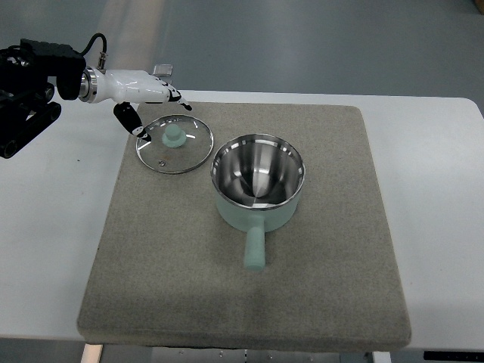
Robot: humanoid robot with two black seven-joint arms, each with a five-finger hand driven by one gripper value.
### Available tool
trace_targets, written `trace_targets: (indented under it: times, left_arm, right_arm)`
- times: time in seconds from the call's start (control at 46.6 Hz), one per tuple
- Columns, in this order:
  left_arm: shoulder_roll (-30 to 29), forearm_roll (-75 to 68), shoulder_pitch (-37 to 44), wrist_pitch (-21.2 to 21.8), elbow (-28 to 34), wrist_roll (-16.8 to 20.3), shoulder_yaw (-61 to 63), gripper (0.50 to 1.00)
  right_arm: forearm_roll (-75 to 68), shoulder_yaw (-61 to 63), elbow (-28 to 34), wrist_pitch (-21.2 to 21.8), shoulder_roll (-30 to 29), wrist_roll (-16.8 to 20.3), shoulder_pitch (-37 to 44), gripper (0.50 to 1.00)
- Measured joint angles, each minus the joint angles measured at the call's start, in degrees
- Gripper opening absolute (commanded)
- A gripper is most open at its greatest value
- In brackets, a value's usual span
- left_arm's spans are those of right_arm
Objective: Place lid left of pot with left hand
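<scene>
table [431, 197] white under a grey mat [340, 265], on which stands a mint pot [259, 185] with handle toward the camera, the glass lid [175, 144] flat just to its left, and the left hand [147, 102] above the lid's far-left edge, fingers spread, holding nothing.

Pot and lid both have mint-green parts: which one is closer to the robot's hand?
The glass lid with its green knob, lying flat left of the pot, right beside the left hand. The pot is farther right.
</scene>
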State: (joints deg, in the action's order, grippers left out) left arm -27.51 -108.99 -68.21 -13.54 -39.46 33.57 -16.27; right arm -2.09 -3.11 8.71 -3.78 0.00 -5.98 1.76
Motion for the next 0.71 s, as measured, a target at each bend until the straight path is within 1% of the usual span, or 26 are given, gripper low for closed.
trace_targets:
  times: [0.193, 0.279, 0.343, 0.408, 0.472, 0.601, 0.708]
  left_arm:
    - [0.0, 0.9, 0.0, 0.4, 0.2, -0.1, -0.5, 0.919]
    - [0.1, 3.2, 0.0, 0.8, 1.2, -0.1, -1.0, 0.919]
    - [0.2, 6.1, -0.1, 2.8, 3.1, -0.1, -1.0, 0.919]
    - [0.4, 10.3, -0.1, 5.9, 5.9, -0.2, -0.8, 0.919]
    - [2.3, 15.4, -0.1, 8.6, 9.7, -0.1, -0.3, 0.919]
    - [5.3, 28.4, -0.1, 12.4, 17.6, -0.1, -0.2, 0.919]
    - [7.1, 39.2, 0.0, 16.1, 20.9, -0.1, -0.1, 0.917]
  right_arm:
    - [0.0, 0.0, 0.0, 0.0, 0.0, 0.0, 0.0, 0.921]
    - [0.0, 0.0, 0.0, 0.0, 0.0, 0.0, 0.0, 0.921]
    - [0.0, 0.0, 0.0, 0.0, 0.0, 0.0, 0.0, 0.921]
    - [0.0, 0.0, 0.0, 0.0, 0.0, 0.0, 0.0, 0.921]
    - [0.0, 0.0, 0.0, 0.0, 0.0, 0.0, 0.0, 0.921]
    - [0.0, 0.0, 0.0, 0.0, 0.0, 0.0, 0.0, 0.921]
    - [0.0, 0.0, 0.0, 0.0, 0.0, 0.0, 0.0, 0.921]
